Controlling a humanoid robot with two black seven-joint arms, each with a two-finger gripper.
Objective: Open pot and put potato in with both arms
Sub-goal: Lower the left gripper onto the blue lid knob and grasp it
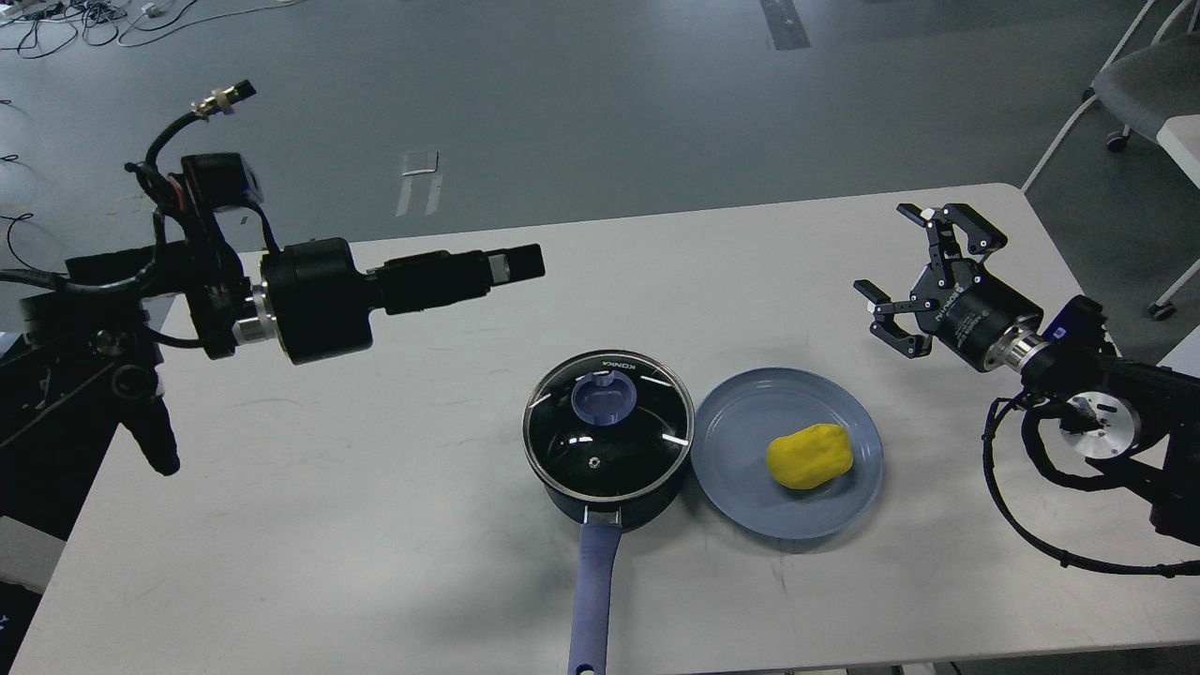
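The black pot [562,502] stands in the middle of the table with its glass lid [609,450] on and its blue knob [604,396] up. Its blue-purple handle [592,591] points to the front edge. The yellow potato [809,456] lies on a blue-grey plate [741,497] touching the pot's right side. My left gripper [525,262] points right, side-on, above the table up and left of the pot; its fingers overlap in view. My right gripper [886,253] is open and empty, up and right of the plate.
The white table [375,525] has rounded far corners. A chair [1139,80] stands on the floor at the far right. Cables [56,23] lie on the floor at the far left. A dark box [37,450] is beside the table's left edge.
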